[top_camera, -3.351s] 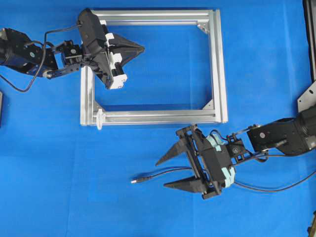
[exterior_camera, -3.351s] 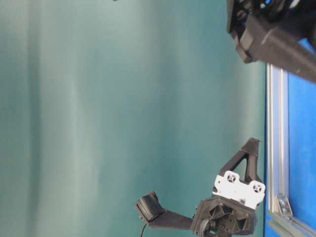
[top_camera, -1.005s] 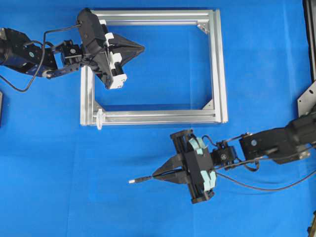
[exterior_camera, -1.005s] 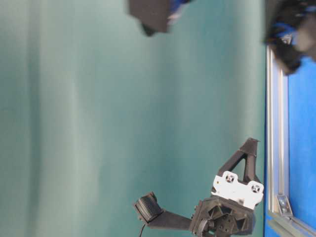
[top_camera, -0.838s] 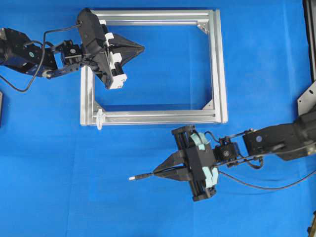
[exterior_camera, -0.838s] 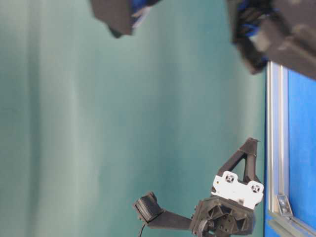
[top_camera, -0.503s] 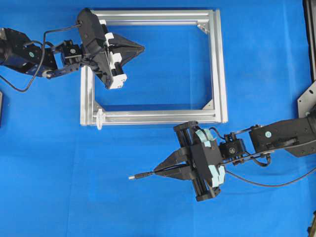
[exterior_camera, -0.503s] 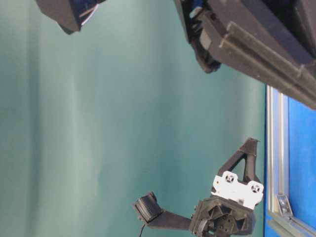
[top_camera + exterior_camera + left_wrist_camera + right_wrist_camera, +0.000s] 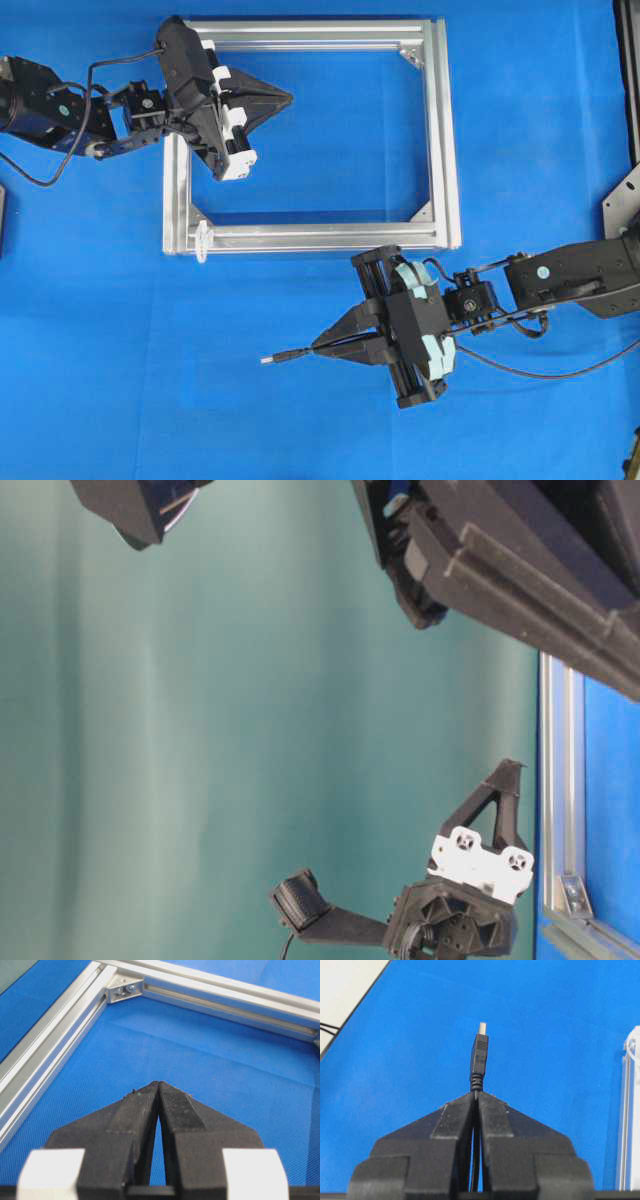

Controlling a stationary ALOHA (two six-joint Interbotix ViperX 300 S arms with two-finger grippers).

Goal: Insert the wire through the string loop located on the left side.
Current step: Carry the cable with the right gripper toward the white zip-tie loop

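The wire (image 9: 283, 355) is a thin black cable whose plug with a silvery tip sticks out left of my right gripper (image 9: 316, 347). That gripper is shut on the cable just behind the plug (image 9: 479, 1057), over the blue mat below the frame. The rest of the cable trails off to the right (image 9: 540, 376). The string loop (image 9: 204, 240) is a tiny whitish loop at the frame's lower left corner, up and left of the plug. My left gripper (image 9: 289, 98) hovers inside the frame's upper left part, shut and empty (image 9: 158, 1083).
The silver aluminium frame (image 9: 441, 130) lies on the blue mat, with corner brackets (image 9: 122, 991) inside it. Its end shows at the right edge of the right wrist view (image 9: 626, 1125). A metal plate (image 9: 625, 200) sits at the far right edge.
Over the last second my right gripper moved a little up toward the frame with the wire in it, then held still. The left arm has not moved.
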